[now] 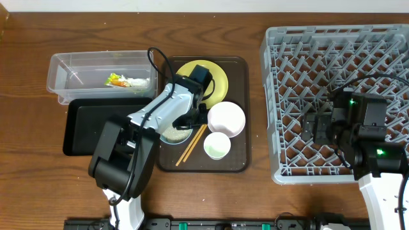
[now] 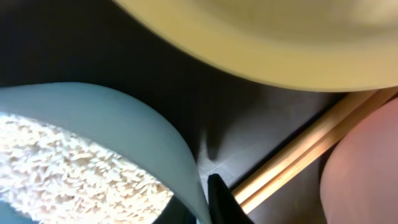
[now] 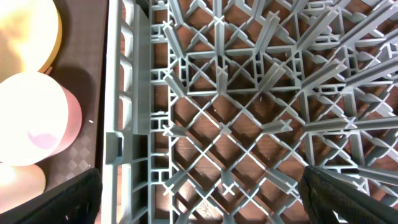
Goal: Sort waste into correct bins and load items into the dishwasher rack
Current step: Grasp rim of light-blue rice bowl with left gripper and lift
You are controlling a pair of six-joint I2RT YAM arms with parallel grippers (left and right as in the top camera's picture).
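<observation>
My left gripper (image 1: 185,121) (image 2: 206,194) is shut on the rim of the light blue bowl (image 1: 173,135) (image 2: 124,118), one finger inside and one outside. The bowl holds white rice (image 2: 62,168) and sits on the brown serving tray (image 1: 239,160). Also on the tray are the yellow plate (image 1: 220,76) (image 2: 267,37), the white bowl (image 1: 227,118) (image 3: 31,118), the small cup (image 1: 217,145) and two chopsticks (image 1: 192,145) (image 2: 311,149). The green-and-yellow wrapper (image 1: 121,80) lies in the clear tub (image 1: 67,76). My right gripper (image 1: 317,126) (image 3: 199,199) is open and empty over the grey rack (image 1: 307,64) (image 3: 249,93).
The shallow black tray (image 1: 83,128) lies in front of the clear tub, left of the serving tray. The rack's left wall (image 3: 124,124) runs close beside the serving tray. Bare wooden table lies along the back and far left.
</observation>
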